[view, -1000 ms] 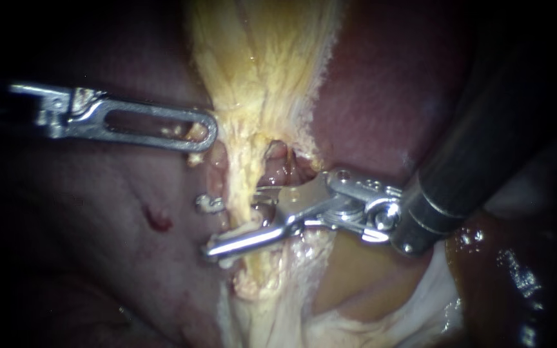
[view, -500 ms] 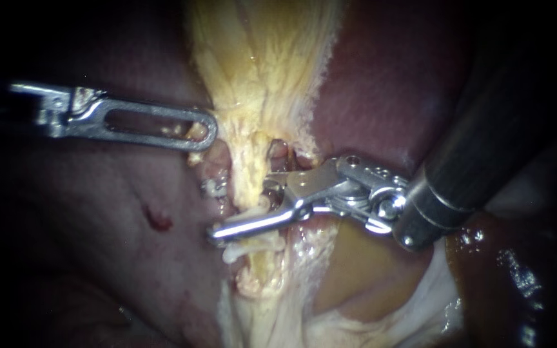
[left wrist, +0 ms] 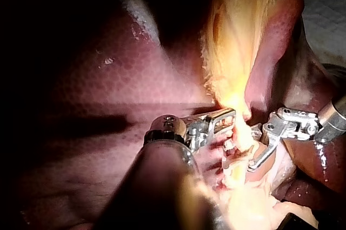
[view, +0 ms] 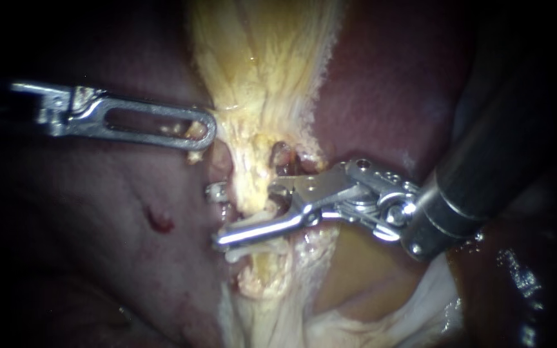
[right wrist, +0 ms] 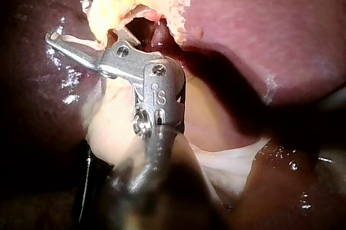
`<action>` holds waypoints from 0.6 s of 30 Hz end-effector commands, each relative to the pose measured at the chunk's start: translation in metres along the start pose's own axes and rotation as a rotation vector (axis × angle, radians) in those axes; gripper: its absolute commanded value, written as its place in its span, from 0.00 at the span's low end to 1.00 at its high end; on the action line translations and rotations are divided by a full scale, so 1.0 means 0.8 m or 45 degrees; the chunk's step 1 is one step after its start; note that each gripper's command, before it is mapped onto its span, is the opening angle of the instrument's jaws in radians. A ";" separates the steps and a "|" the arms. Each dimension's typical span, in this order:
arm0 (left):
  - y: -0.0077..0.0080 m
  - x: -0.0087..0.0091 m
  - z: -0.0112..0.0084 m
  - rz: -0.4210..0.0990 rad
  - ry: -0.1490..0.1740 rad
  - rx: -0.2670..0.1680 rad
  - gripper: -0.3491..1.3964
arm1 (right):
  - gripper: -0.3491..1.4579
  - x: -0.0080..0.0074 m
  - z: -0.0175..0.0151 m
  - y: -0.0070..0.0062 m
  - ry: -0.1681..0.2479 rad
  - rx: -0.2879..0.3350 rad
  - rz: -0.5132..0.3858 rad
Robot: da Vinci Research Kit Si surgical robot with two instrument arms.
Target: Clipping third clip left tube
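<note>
A yellow, fibrous strand of tissue (view: 253, 129) runs down the middle over the dark red liver (view: 381, 84). My left instrument (view: 204, 132) comes in level, its slotted jaws shut on the strand's left edge; the left wrist view shows this grip (left wrist: 227, 117). Just below, past the strand, is the small metal tip of my right instrument's upper jaw, which also shows in the right wrist view (right wrist: 85, 4). My right instrument (view: 244, 216) has its jaws open astride the strand. Its long lower jaw lies across the front, and its upper jaw is partly hidden behind the strand.
A small red wound (view: 158, 219) marks the liver left of the strand. Pale, glistening gallbladder tissue (view: 369, 290) lies under the right instrument's thick dark shaft (view: 485, 161). An open white plastic clip sits in the right instrument's jaws.
My right instrument has shifted up and to the right, its jaws still open across the strand. The clip and the tissue near it have risen slightly. My left instrument has held still.
</note>
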 end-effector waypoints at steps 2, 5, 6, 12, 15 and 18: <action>0.0000 0.0000 0.0000 0.000 0.000 0.000 0.00 | 0.47 0.0002 0.0002 -0.0006 0.002 0.015 0.003; 0.0001 0.0000 0.0000 0.000 0.000 0.000 0.00 | 0.47 0.0006 0.0005 -0.0016 0.023 0.059 0.019; 0.0001 0.0000 0.0000 0.000 0.000 0.000 0.00 | 0.47 0.0007 0.0006 -0.0017 0.036 0.071 0.026; 0.0002 -0.0001 0.0001 0.000 0.001 0.001 0.00 | 0.47 0.0009 0.0008 -0.0019 0.065 0.111 0.039; 0.0002 -0.0001 0.0000 0.000 0.001 0.001 0.00 | 0.47 0.0009 0.0008 -0.0018 0.071 0.111 0.041; 0.0002 -0.0001 0.0000 0.000 0.001 0.001 0.00 | 0.46 0.0009 0.0008 -0.0017 0.071 0.113 0.040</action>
